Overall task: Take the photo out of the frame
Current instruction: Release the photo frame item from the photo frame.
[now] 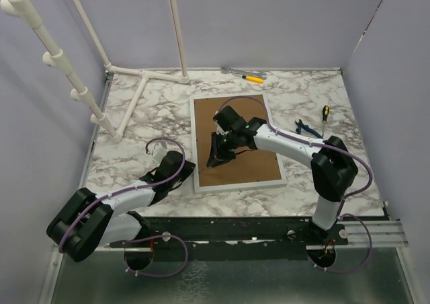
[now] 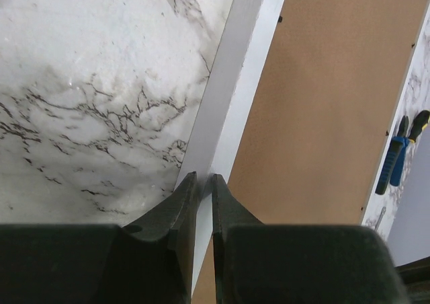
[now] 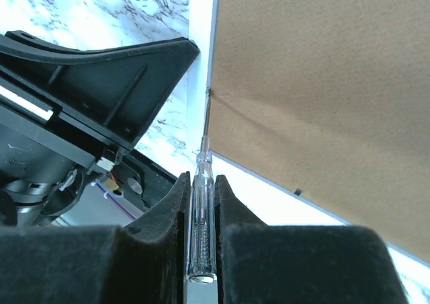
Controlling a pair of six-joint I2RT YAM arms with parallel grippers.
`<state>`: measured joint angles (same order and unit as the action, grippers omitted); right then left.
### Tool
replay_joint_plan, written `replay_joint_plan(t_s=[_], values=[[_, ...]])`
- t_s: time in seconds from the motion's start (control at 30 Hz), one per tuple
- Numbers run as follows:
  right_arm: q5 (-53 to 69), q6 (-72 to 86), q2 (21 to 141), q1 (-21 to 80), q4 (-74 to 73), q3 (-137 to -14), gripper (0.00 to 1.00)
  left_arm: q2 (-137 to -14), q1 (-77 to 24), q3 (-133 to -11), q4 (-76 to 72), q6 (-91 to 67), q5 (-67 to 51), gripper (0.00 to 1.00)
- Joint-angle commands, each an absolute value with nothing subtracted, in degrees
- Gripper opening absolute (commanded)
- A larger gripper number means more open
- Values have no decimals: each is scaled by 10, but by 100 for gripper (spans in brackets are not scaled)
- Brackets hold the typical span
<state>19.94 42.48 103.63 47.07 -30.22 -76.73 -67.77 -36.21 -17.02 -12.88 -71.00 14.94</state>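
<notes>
The frame (image 1: 238, 185) lies face down on the marble table, its brown backing board (image 1: 245, 166) facing up. The photo is hidden under that board. My left gripper (image 1: 191, 171) is at the frame's left side; in the left wrist view the gripper (image 2: 204, 177) is shut on the white rim of the frame (image 2: 248, 55). My right gripper (image 1: 216, 157) hovers over the board's left part. In the right wrist view the gripper (image 3: 203, 177) is shut on a clear-handled screwdriver (image 3: 202, 210), whose tip touches the edge of the backing board (image 3: 322, 82) beside the frame's rim (image 3: 200, 62).
Blue-handled pliers (image 1: 306, 128) and a black-and-yellow screwdriver (image 1: 324, 116) lie to the right of the frame. A yellow screwdriver (image 1: 253, 79) and a wrench (image 1: 232, 70) rest at the back edge. A white pipe stand (image 1: 138, 92) occupies the back left.
</notes>
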Motion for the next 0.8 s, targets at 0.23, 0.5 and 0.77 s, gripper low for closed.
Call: replay_joint_plan(t_s=[0.23, 0.5, 0.77], values=[[78, 464, 1092, 528, -383, -913, 1, -705, -422, -173, -145, -763, 40, 13], [58, 466, 1114, 559, -399, -959, 1, -718, -434, -171, -168, -770, 37, 12], [45, 445, 1163, 585, -448, -1038, 0, -733, -442, -174, -183, -771, 31, 12]])
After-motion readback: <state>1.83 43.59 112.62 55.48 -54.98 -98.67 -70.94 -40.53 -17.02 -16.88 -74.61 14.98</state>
